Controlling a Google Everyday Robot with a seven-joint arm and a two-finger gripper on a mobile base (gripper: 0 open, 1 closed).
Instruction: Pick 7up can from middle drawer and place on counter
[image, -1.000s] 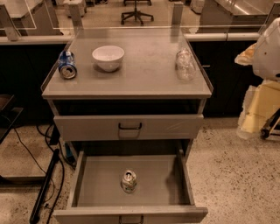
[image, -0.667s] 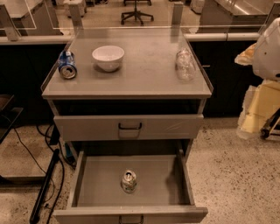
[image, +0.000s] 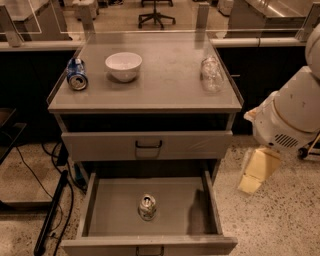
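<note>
The 7up can (image: 147, 207) lies on its side on the floor of the open middle drawer (image: 200, 220), near the front, with its silver top facing the camera. The counter (image: 165, 85) is the light grey top of the cabinet above. My arm's white body (image: 290, 110) is at the right of the cabinet. Its pale yellowish end piece, the gripper (image: 257, 171), hangs beside the drawer's right side, apart from the can and holding nothing that I can see.
On the counter are a blue can (image: 76, 74) lying at the left, a white bowl (image: 123, 66) and a clear plastic bottle (image: 211, 74) at the right. The upper drawer front (image: 148, 145) is closed. Cables (image: 50, 215) lie on the floor at the left.
My arm has moved down and to the left, closer to the open drawer's right side. The can and the things on the counter have not moved.
</note>
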